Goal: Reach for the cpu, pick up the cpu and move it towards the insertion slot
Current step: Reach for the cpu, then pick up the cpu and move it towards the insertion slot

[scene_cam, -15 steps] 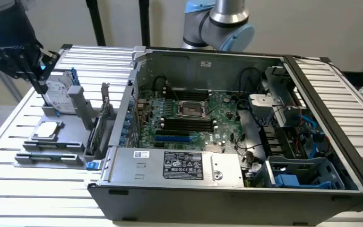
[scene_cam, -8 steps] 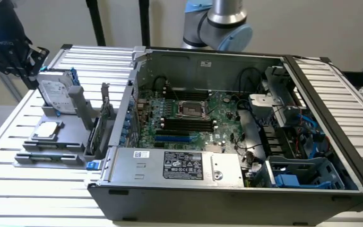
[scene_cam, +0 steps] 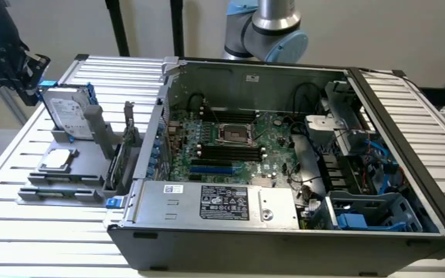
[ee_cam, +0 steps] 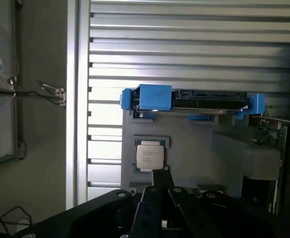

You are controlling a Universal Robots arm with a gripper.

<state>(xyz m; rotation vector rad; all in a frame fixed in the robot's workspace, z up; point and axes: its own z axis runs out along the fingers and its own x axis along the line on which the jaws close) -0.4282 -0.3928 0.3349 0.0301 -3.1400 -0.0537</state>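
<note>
Your gripper (ee_cam: 160, 179) hangs with its fingers pressed together on nothing, its tip near the cpu (ee_cam: 150, 155). You find the cpu lying flat in its seat on the grey holder (ee_cam: 194, 144), ahead of the hard drive (ee_cam: 194, 99) standing at the holder's far end. Beside the holder, inside the open computer case (scene_cam: 284, 249), sits the socket (scene_cam: 236, 134).

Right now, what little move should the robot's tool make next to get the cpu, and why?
Probably opening the tool. It looks shut, so it could not fit around the cpu, which lies flat and ungripped in its grey holder, in front of the tool in the wrist view.
</note>
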